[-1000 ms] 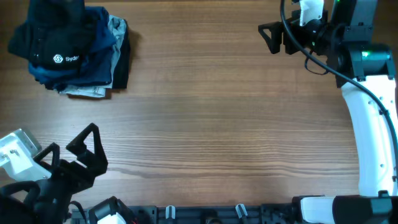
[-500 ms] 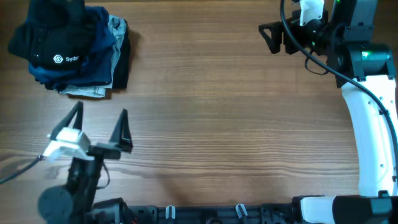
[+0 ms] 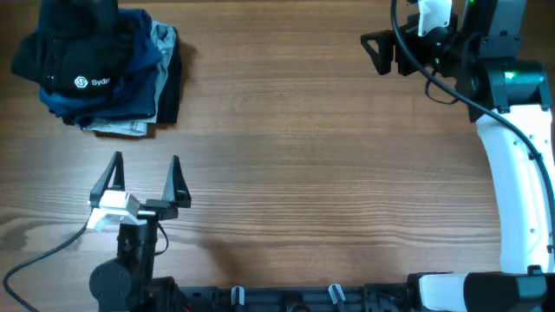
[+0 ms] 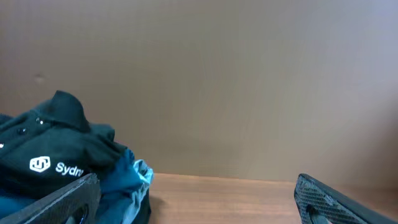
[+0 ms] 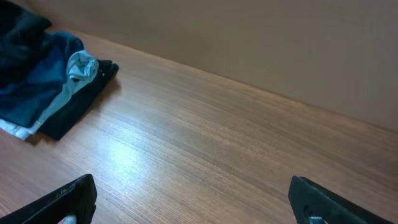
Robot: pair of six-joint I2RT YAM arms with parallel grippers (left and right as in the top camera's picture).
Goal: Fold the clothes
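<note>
Overhead view: wood-grain brown counter (image 3: 303, 173) with one heap of dark navy, blue and grey fabric clothes (image 3: 100, 74) at its far left corner. The heap is bunched, not flat; the top garment is navy and carries a white logo with lettering that reads "Sydn" (image 3: 91, 82) before a fold cuts it off. A black layer and a pale grey layer show at the heap's right edge, and a strip of light fabric shows along its near edge. The left tool (image 3: 146, 165) sits near the counter's front edge, on the heap's side but well apart from it, and points toward the heap. Its two black fingers are spread wide with only bare counter between them, so it holds nothing. In the left wrist view one finger (image 4: 68, 199) shows at the lower left and the other at the lower right. The heap (image 4: 56, 174) lies ahead on the left, with a plain tan wall (image 4: 199, 81) behind it. The right tool (image 3: 375, 54) is at the far right of the counter, well apart from the heap and pointing left along the back edge. In the right wrist view its fingers (image 5: 62, 199) sit at opposite lower corners, spread wide with nothing gripped. The heap (image 5: 43, 81) appears at upper left, across a long stretch of counter. Neither tool touches any cloth.
</note>
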